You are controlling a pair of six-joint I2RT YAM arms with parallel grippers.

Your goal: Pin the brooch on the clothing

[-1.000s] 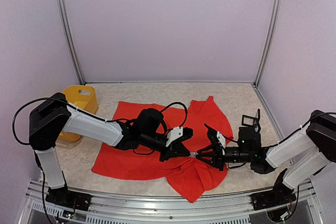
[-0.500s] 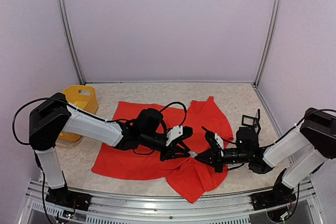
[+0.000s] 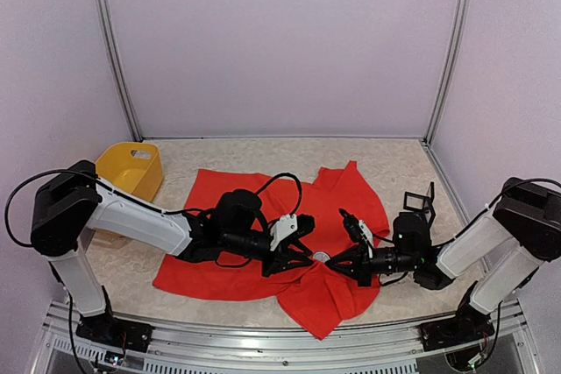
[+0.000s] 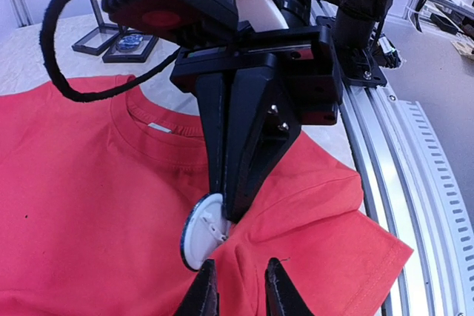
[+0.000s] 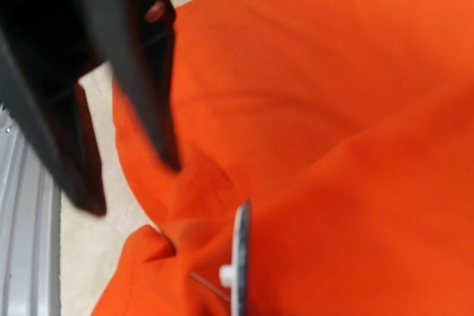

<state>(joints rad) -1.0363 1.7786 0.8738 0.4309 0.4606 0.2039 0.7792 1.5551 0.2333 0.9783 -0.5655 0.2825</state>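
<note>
The red T-shirt (image 3: 219,194) lies spread on the table, bunched at its front right. My left gripper (image 3: 307,258) is slightly open around a raised fold of the shirt (image 4: 89,183); the fold sits between its fingertips (image 4: 201,294). My right gripper (image 3: 331,260) faces it tip to tip and is shut on the brooch (image 4: 198,234), a round white-backed disc with its pin side toward the fold. In the right wrist view the brooch (image 5: 241,253) shows edge-on with its thin pin against the cloth (image 5: 333,109). My right gripper's own fingers are out of that view.
A yellow bin (image 3: 131,168) stands at the back left. A small black open box (image 3: 419,201) sits behind my right arm, and dark display boxes (image 4: 118,38) show beyond the shirt collar. The aluminium rail (image 4: 415,183) runs along the table's front edge.
My right gripper has closed on the brooch and moved slightly down. My left arm's elbow and shoulder have swung left and lower. The brooch now sits against the raised fold.
</note>
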